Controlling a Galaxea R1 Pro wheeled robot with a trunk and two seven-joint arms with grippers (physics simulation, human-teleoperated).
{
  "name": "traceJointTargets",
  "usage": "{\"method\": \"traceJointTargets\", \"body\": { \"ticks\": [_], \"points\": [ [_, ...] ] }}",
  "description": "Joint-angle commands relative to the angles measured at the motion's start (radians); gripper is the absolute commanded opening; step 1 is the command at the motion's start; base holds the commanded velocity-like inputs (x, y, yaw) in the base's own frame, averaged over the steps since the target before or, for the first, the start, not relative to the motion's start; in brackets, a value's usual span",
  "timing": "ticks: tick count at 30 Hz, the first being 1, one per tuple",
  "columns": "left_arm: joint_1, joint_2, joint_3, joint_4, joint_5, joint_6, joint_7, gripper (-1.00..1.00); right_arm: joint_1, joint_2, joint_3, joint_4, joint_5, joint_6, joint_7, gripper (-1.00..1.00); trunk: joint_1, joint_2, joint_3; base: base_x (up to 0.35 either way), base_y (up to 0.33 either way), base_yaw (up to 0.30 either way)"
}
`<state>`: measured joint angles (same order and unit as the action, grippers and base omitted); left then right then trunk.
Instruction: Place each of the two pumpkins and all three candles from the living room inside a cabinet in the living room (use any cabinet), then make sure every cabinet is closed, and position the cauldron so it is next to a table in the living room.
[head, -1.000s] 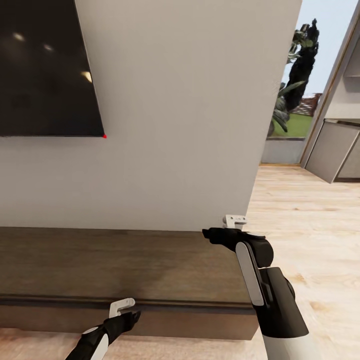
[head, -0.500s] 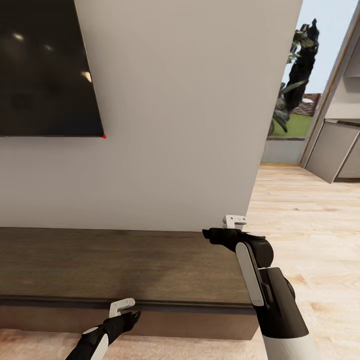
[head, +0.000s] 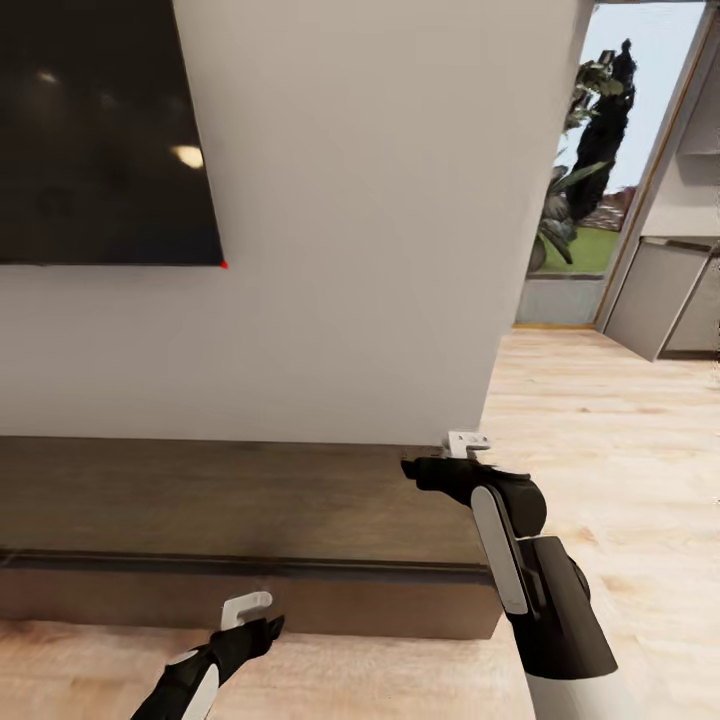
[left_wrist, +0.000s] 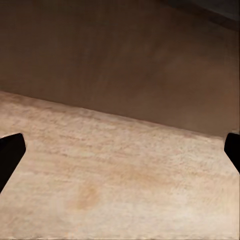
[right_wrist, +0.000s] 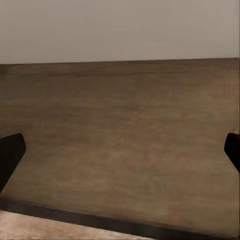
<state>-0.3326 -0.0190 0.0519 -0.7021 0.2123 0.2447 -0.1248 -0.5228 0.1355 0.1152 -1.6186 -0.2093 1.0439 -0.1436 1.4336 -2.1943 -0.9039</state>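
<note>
The long, low dark-brown cabinet (head: 230, 500) runs along the white wall, its flat top bare and its front shut. My right gripper (head: 410, 467) hovers open over the right end of that top; its wrist view shows the wood grain with the gripper (right_wrist: 120, 150) spread wide and nothing between the black fingertips (right_wrist: 10, 152). My left gripper (head: 270, 628) hangs low in front of the cabinet's front, above the floor. It is open too, and in its wrist view the gripper (left_wrist: 120, 152) faces pale floorboards and the brown front panel. The pumpkins are out of view.
A black TV screen (head: 100, 130) hangs on the wall above the cabinet. The wall ends at a corner (head: 525, 250) right of the cabinet. Beyond it, light wooden floor (head: 620, 430) stretches to a window with plants (head: 590, 160) and grey units (head: 655, 300).
The whole picture has shifted: the camera has pulled back a little, so the cabinet sits higher and farther off. My left gripper now shows before the cabinet's front instead of at its top edge.
</note>
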Motion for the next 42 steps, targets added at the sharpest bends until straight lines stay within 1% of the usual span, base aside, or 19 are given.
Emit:
{"method": "traceJointTargets", "body": {
  "ticks": [1,2,4,5,7,8,10,12,13,14,24,25,26,27,29,30,34,36,42],
  "points": [
    [0.000,-0.001,0.006,-0.002,0.008,0.009,-0.006,1.00,0.000,0.000,0.001,-0.001,-0.010,0.003,0.003,1.00,-0.001,0.000,-0.001,-0.343,0.026,0.000],
    [0.000,0.001,0.007,-0.005,0.009,0.008,-0.007,1.00,0.002,-0.005,0.001,0.000,-0.009,0.003,0.031,1.00,-0.001,0.000,-0.001,-0.344,0.048,0.000],
    [0.000,0.002,0.009,-0.007,0.010,0.008,-0.007,1.00,0.004,-0.016,0.001,0.000,-0.009,0.003,0.060,1.00,-0.001,0.000,-0.001,-0.345,0.061,0.000],
    [0.002,0.004,0.011,-0.008,0.014,0.008,-0.008,1.00,0.005,-0.041,0.000,-0.001,-0.009,-0.003,0.088,1.00,-0.001,0.000,-0.001,-0.345,0.083,0.000],
    [0.004,0.005,0.013,-0.008,0.016,0.008,-0.008,1.00,0.007,-0.075,0.001,-0.001,-0.009,-0.033,0.114,1.00,-0.001,0.000,-0.001,-0.343,0.100,0.000],
    [0.006,0.006,0.014,-0.010,0.019,0.009,-0.008,1.00,0.008,-0.105,0.001,-0.001,-0.009,-0.063,0.136,1.00,-0.001,0.000,-0.001,-0.335,0.128,0.000],
    [0.008,0.007,0.016,-0.013,0.020,0.009,-0.009,1.00,0.009,-0.134,-0.003,0.000,-0.009,-0.092,0.159,1.00,-0.001,0.000,-0.001,-0.328,0.147,0.000],
    [0.010,0.008,0.018,-0.019,0.021,0.009,-0.011,1.00,0.010,-0.152,-0.007,0.000,-0.009,-0.109,0.171,1.00,-0.001,0.000,-0.001,-0.320,0.167,0.000],
    [0.010,0.008,0.018,-0.019,0.021,0.009,-0.011,1.00,0.010,-0.152,-0.007,0.000,-0.009,-0.109,0.171,1.00,-0.001,0.000,-0.001,-0.318,0.172,0.000],
    [0.012,0.009,0.019,-0.021,0.022,0.010,-0.012,1.00,0.010,-0.161,-0.009,-0.001,-0.009,-0.116,0.178,1.00,-0.001,0.000,-0.001,-0.315,0.179,0.000],
    [0.013,0.010,0.020,-0.023,0.023,0.010,-0.012,1.00,0.009,-0.166,-0.013,-0.001,-0.010,-0.120,0.195,1.00,-0.001,0.000,-0.001,-0.314,0.181,0.000],
    [0.013,0.010,0.020,-0.024,0.023,0.011,-0.012,1.00,0.010,-0.173,-0.036,-0.001,-0.009,-0.122,0.242,1.00,-0.001,0.000,-0.001,-0.312,0.185,0.000],
    [0.014,0.011,0.021,-0.025,0.023,0.012,-0.013,1.00,0.010,-0.182,-0.068,-0.001,-0.008,-0.126,0.308,1.00,-0.001,0.000,-0.001,-0.311,0.187,0.000],
    [0.014,0.011,0.021,-0.025,0.023,0.012,-0.013,1.00,0.010,-0.185,-0.075,0.000,-0.008,-0.127,0.317,1.00,-0.001,0.000,-0.001,-0.310,0.188,0.000],
    [0.015,0.011,0.021,-0.024,0.023,0.012,-0.013,1.00,0.011,-0.186,-0.075,0.000,-0.006,-0.128,0.299,1.00,-0.001,0.000,-0.001,-0.310,0.188,0.000],
    [0.015,0.011,0.022,-0.023,0.024,0.012,-0.013,1.00,0.013,-0.183,-0.071,0.001,-0.005,-0.129,0.264,1.00,-0.001,0.000,-0.001,-0.309,0.189,0.000],
    [0.015,0.011,0.023,-0.022,0.024,0.012,-0.013,1.00,0.021,-0.178,-0.066,0.013,-0.004,-0.123,0.212,1.00,-0.001,0.000,-0.001,-0.309,0.190,0.000],
    [0.015,0.011,0.023,-0.022,0.024,0.012,-0.013,1.00,0.025,-0.177,-0.065,0.027,-0.003,-0.120,0.202,1.00,-0.001,0.000,-0.001,-0.309,0.190,0.000],
    [0.015,0.012,0.029,-0.023,0.029,0.012,-0.014,1.00,0.049,-0.169,-0.062,0.137,0.001,-0.114,0.188,1.00,-0.001,0.000,-0.001,-0.298,0.197,0.000]
  ]
}}
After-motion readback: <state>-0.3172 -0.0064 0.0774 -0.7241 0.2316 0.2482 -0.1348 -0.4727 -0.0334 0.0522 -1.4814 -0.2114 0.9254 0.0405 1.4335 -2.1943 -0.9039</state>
